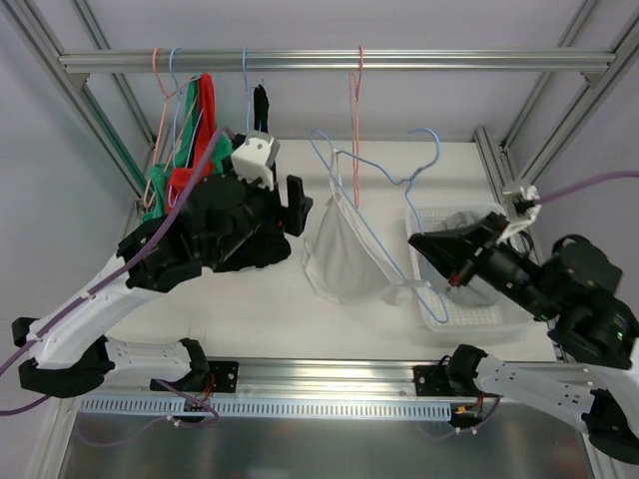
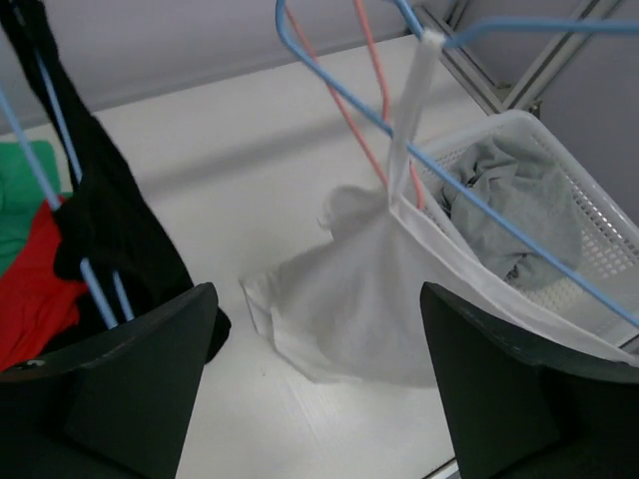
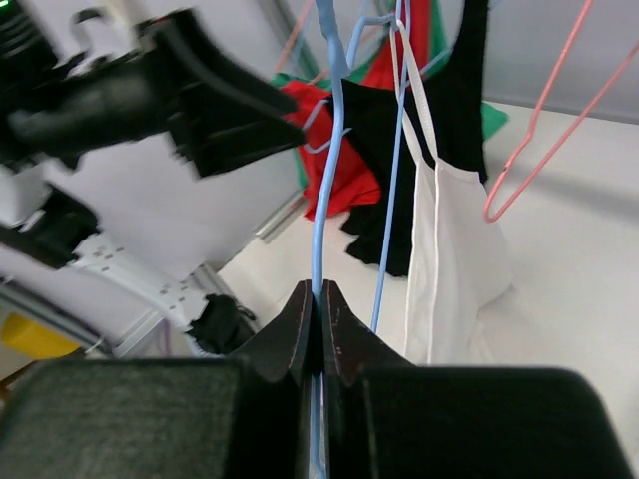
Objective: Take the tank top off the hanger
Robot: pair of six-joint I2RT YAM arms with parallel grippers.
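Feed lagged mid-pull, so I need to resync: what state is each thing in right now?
White tank top: both straps looped over the blue hanger, body hanging in the air.
Blue hanger: off the rail, pinched by the right gripper.
Right gripper: shut on the blue hanger.
Left gripper: open, holding nothing.
Pink hanger: hooked on the rail.
Basket: holds a grey garment.
Black garment: hanging from the rail.

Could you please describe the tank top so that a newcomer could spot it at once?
Below the middle of the metal rail, just left of the white basket, the tank top hangs by both straps from the blue hanger held by the right gripper, jaws shut. It is the only white garment; the clothes further left are black, red and green.
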